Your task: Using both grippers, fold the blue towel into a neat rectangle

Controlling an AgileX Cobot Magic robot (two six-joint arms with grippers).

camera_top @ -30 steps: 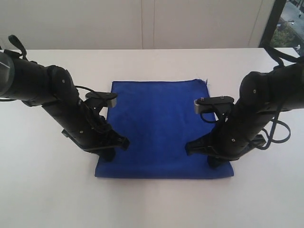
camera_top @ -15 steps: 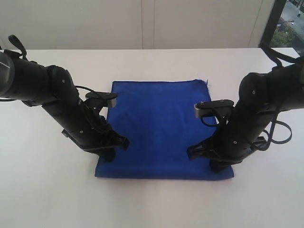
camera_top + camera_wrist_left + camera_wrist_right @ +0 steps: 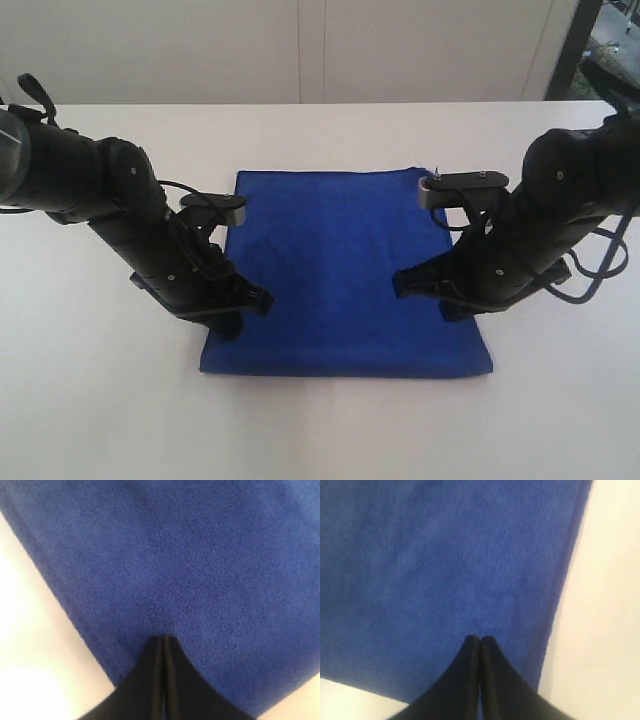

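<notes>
The blue towel lies flat on the white table as a near-square shape, with a small thread tag at its far right corner. My left gripper points down at the towel's left edge near the front, shut, its tips against the cloth with nothing visibly pinched. On the other side, my right gripper is over the towel's right edge, also shut. The right wrist view shows its closed tips above the cloth, close to the hem.
White tabletop surrounds the towel on all sides. A pale wall runs along the back, and a dark window frame stands at the far right corner. Black cables loop beside the right arm.
My right arm has risen and drawn back from the towel's front right corner toward the middle of its right edge. The left arm and the towel have not moved.
</notes>
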